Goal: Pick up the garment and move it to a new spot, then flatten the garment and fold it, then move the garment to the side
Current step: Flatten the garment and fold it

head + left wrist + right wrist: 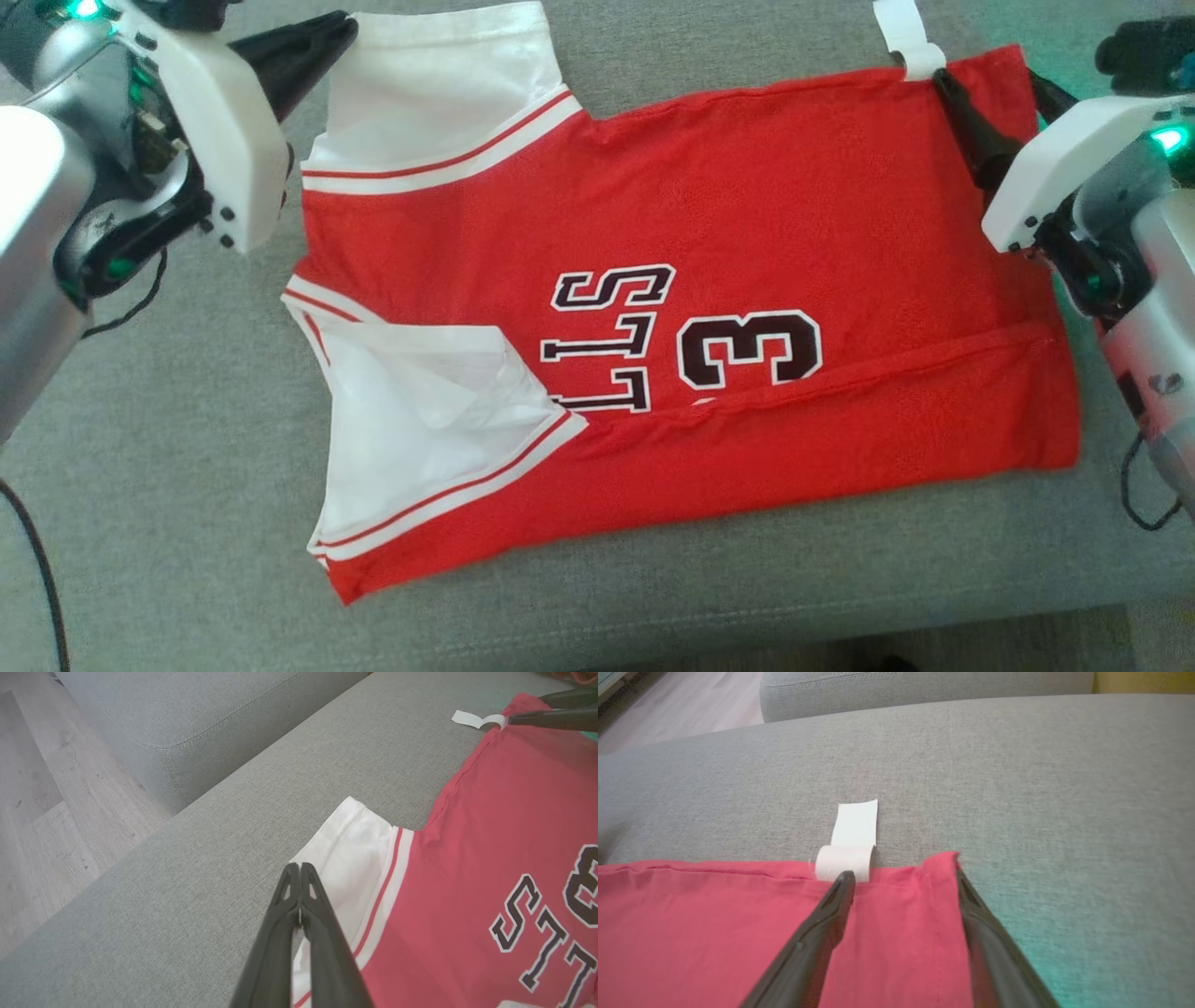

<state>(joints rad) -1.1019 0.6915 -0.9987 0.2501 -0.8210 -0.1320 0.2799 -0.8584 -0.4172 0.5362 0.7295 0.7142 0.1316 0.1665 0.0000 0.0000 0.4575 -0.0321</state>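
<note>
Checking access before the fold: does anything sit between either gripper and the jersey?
Nothing visible does. The left gripper, fingers shut, meets the corner of the jersey at its white sleeve. The right gripper, fingers open, straddles the red hem corner beside the white tag, with no other object between.
</note>
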